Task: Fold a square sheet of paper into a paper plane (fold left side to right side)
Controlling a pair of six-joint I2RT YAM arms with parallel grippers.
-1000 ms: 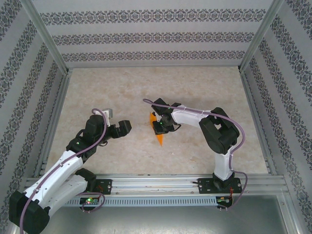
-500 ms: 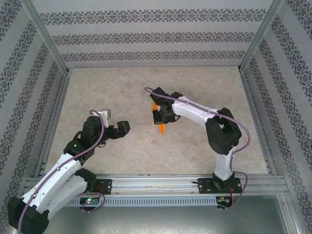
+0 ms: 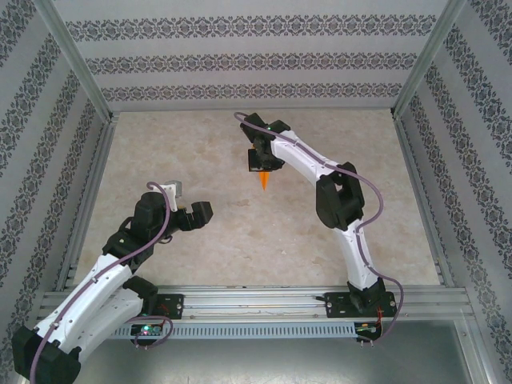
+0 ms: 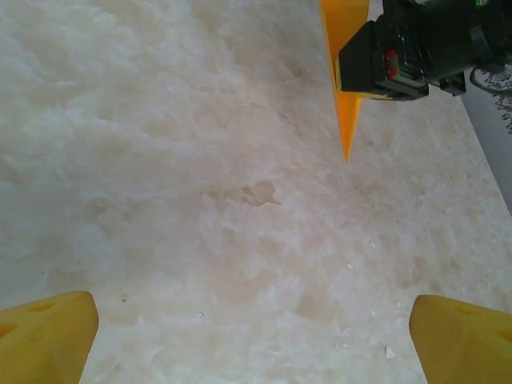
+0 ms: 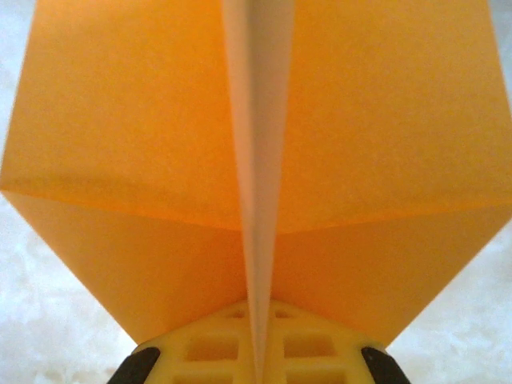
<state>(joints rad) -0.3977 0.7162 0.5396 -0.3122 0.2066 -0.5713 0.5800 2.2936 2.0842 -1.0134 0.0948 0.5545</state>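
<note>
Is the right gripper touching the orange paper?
Touching. The right wrist view shows the orange paper pinched inside the shut right gripper.

Open tabletop (image 3: 184, 144) surrounds the orange paper (image 3: 263, 179) hanging mid-table.

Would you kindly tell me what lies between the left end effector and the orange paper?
The stretch is bare table: in the top external and left wrist views, no object sits between the left end effector and the orange paper.
</note>
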